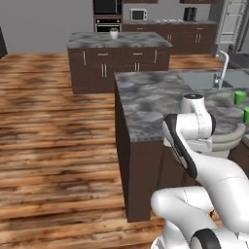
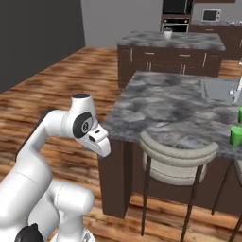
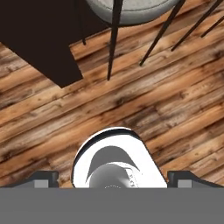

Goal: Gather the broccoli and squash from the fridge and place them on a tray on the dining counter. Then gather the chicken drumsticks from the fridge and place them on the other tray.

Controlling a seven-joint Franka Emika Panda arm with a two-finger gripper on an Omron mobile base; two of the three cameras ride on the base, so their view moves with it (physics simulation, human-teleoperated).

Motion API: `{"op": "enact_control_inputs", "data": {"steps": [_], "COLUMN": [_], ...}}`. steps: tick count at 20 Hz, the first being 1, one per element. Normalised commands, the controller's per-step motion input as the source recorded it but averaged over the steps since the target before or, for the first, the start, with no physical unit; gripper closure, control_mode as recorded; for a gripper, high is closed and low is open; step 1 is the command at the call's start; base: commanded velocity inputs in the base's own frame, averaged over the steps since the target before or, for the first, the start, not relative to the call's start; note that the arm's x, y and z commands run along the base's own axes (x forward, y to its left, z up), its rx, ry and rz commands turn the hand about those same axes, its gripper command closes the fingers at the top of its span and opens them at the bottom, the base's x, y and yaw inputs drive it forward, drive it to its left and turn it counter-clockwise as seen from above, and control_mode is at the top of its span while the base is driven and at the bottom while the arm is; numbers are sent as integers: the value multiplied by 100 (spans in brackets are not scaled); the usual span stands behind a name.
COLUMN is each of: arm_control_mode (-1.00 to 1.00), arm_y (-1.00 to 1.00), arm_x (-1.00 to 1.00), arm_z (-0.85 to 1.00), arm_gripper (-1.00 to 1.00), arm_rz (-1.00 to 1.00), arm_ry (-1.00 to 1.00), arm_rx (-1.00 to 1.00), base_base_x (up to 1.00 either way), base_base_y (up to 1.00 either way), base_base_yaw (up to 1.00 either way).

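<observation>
The task looks to be at or near its start. The dining counter (image 1: 155, 104), a grey marbled table on a dark brown base, fills the centre right of the left base view. The stretch of it in view carries neither tray and no food. Bright green cups (image 2: 236, 134) stand near its right edge, and a curved faucet (image 1: 223, 68) rises over the sink (image 2: 215, 90) at the upper right. A grey-cushioned stool (image 2: 177, 156) is tucked against the table's near side. By that showing, every step is left: fetch broccoli and squash, load one tray, then move the drumsticks to the other.

The end effector (image 3: 113, 178) is folded in near the robot's body and points down at the wooden floor (image 3: 166, 109), at the bottom of the hand view. Its two dark finger tips (image 3: 42, 178) stand wide apart in the lower corners with nothing between them, so it is open and carries nothing.
</observation>
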Motion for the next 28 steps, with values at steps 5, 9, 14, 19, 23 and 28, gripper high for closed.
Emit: {"op": "enact_control_inputs", "data": {"steps": [5,9,14,19,23,28], "arm_control_mode": [100,100,100,100,100,100], "arm_y": [0,0,0,0,0,0], "arm_x": [0,0,0,0,0,0], "arm_z": [0,0,0,0,0,0], "arm_gripper": [-100,-100,-100,-100,-100,-100], "arm_rz": [0,0,0,0,0,0], "arm_ry": [0,0,0,0,0,0], "arm_rx": [0,0,0,0,0,0], "base_base_x": [47,65,71,63,63,65], "base_base_y": [100,97,92,89,88,88], "base_base_yaw": [-21,-34,-36,-39,-40,-40]}}
